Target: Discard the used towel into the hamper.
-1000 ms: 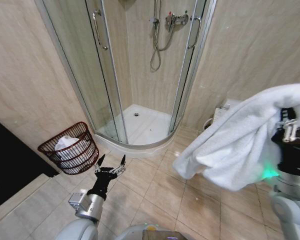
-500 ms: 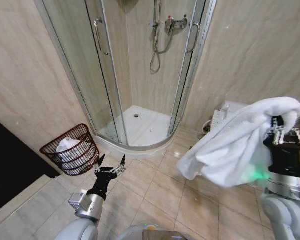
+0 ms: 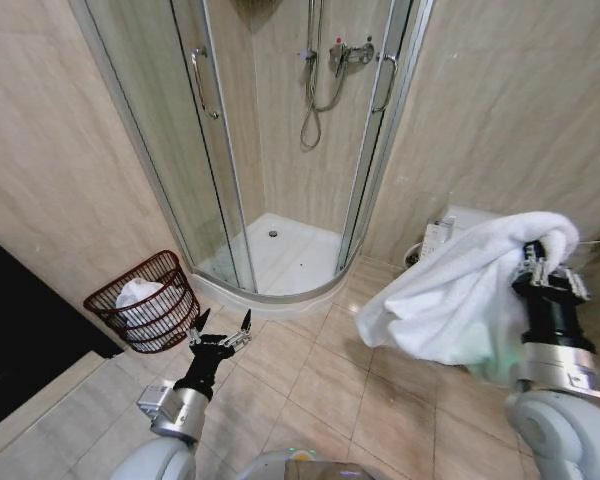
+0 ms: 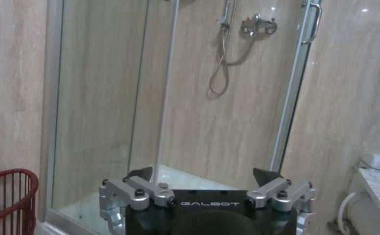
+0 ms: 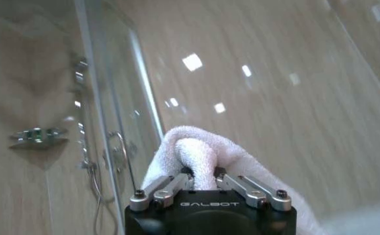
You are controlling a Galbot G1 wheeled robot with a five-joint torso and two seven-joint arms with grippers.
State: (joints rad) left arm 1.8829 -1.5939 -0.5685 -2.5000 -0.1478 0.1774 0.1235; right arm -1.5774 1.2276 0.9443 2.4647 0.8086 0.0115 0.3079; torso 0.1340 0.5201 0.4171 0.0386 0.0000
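Note:
A white towel (image 3: pixel 460 290) hangs in folds from my right gripper (image 3: pixel 548 268), held up at the right of the head view. In the right wrist view the right gripper (image 5: pixel 203 182) is shut on a fold of the towel (image 5: pixel 196 154). The hamper (image 3: pixel 145 303), a dark red slatted basket with white cloth inside, stands on the floor at the left by the wall; its rim (image 4: pixel 10 188) shows in the left wrist view. My left gripper (image 3: pixel 220 330) is open and empty, well above the floor tiles, to the right of the hamper; the left gripper (image 4: pixel 206 178) faces the shower.
A corner shower cabin (image 3: pixel 280 150) with glass doors and a white tray (image 3: pixel 280 250) fills the back. A white toilet (image 3: pixel 460 225) sits behind the towel at the right. A dark panel (image 3: pixel 20 340) runs along the left wall. Tiled floor (image 3: pixel 310 380) lies open in front.
My right gripper and the towel have come lower and slightly left in the picture. The view has shifted a little, so the hamper sits slightly further right. The left gripper has stayed put.

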